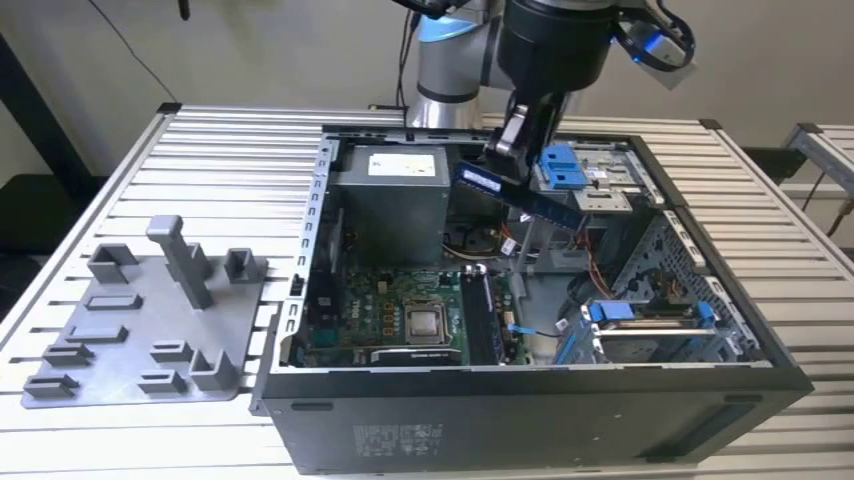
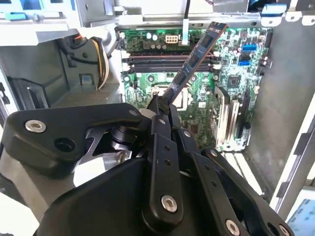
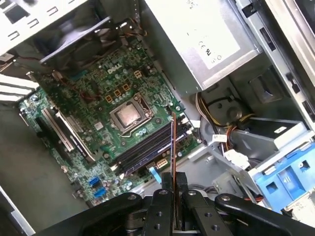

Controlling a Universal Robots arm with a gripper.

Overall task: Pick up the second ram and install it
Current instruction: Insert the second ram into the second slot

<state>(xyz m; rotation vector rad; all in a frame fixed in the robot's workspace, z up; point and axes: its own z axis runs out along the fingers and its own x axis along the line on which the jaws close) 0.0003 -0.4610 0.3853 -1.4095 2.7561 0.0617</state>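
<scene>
My gripper (image 1: 511, 152) hangs over the open computer case (image 1: 534, 395), shut on the middle of the second ram (image 1: 523, 198). The ram is a long dark stick that slants out from the fingers above the case's inside. In the second wrist view the ram (image 2: 195, 60) sticks out from the gripper (image 2: 160, 105) over the green motherboard (image 2: 197, 115). The first wrist view shows it edge-on as a thin line (image 3: 173, 145) between the fingers (image 3: 166, 183), above the row of dark memory slots (image 3: 145, 151). The ram is held clear of the board.
The silver processor (image 1: 427, 322) sits mid-board. A grey power supply (image 1: 387, 195) fills the case's back corner, with yellow cables (image 3: 221, 110) beside it and blue drive brackets (image 1: 567, 168) near the arm. A grey moulded tray (image 1: 147, 330) with posts lies on the slatted table at the exterior view's left.
</scene>
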